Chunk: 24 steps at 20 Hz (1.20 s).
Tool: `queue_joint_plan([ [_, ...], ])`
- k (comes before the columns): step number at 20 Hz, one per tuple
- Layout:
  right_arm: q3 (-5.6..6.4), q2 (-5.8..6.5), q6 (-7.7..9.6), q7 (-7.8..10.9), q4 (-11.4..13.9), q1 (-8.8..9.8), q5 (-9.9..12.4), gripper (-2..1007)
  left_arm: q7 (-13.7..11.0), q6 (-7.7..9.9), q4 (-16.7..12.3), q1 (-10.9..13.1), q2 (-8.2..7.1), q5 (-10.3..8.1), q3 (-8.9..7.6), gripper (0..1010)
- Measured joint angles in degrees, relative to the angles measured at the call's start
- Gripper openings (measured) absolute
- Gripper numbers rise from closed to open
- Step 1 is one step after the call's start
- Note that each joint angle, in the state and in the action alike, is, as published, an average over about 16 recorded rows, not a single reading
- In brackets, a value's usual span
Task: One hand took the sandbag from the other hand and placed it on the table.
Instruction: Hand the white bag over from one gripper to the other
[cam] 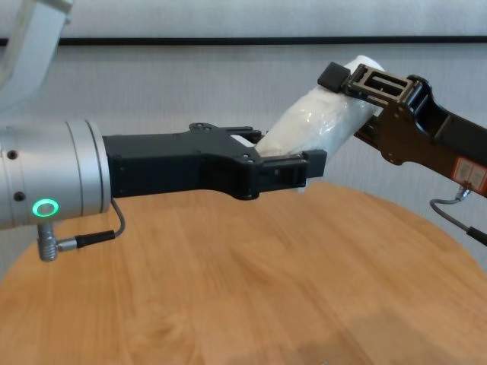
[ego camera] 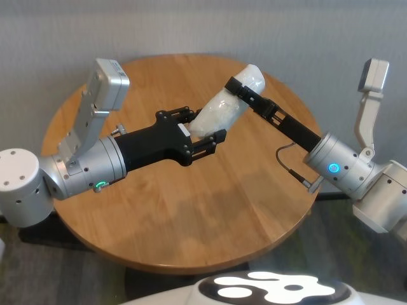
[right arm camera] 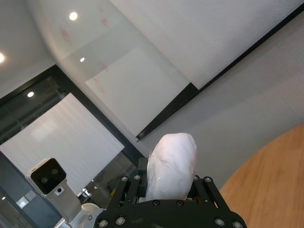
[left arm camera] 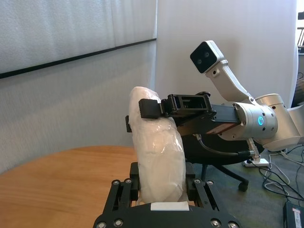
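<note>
Above the table (ego camera: 159, 235): both claws met in the air, only the right one clamped on the bag.
Left gripper (ego camera: 202, 136): green-ringed wrist; fingers were opening around the lower end of the sandbag (ego camera: 222, 111), one finger (cam: 293, 169) at its near side.
Right gripper (ego camera: 240, 86): blue-ringed wrist; fingers were closed tight across the upper part of the sandbag, one pad (left arm camera: 149, 108) flat on its side just below the rounded tip.
Sandbag position: held by the right claw, tilted, its low end inside the left claw, its high end poking past the right claw's fingertips; clear of the tabletop, not touching it.
Claw spacing: the two sets of fingertips were near each other, apart, with bare bag between them.
Count: one sandbag, two grippers, one round table.
</note>
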<state>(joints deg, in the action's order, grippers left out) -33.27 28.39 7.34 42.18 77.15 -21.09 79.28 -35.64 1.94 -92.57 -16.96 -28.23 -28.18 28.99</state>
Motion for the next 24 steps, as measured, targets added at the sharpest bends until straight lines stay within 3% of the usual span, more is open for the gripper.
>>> queue_joint_plan([
  [6, -0.06, 0.04, -0.33, -0.02, 0.12, 0.0, -0.27, 410, 0.0, 0.0, 0.0, 0.0, 0.0, 0.0, 0.0, 660],
  [17, -0.05, 0.12, -0.8, -0.57, 0.6, 0.12, -0.9, 410, 0.0, 0.0, 0.0, 0.0, 0.0, 0.0, -0.01, 918],
  [24, 0.08, 0.19, -0.88, -0.84, 0.85, 0.2, -1.11, 410, -0.04, 0.0, 0.0, -0.03, -0.05, 0.01, 0.06, 996],
])
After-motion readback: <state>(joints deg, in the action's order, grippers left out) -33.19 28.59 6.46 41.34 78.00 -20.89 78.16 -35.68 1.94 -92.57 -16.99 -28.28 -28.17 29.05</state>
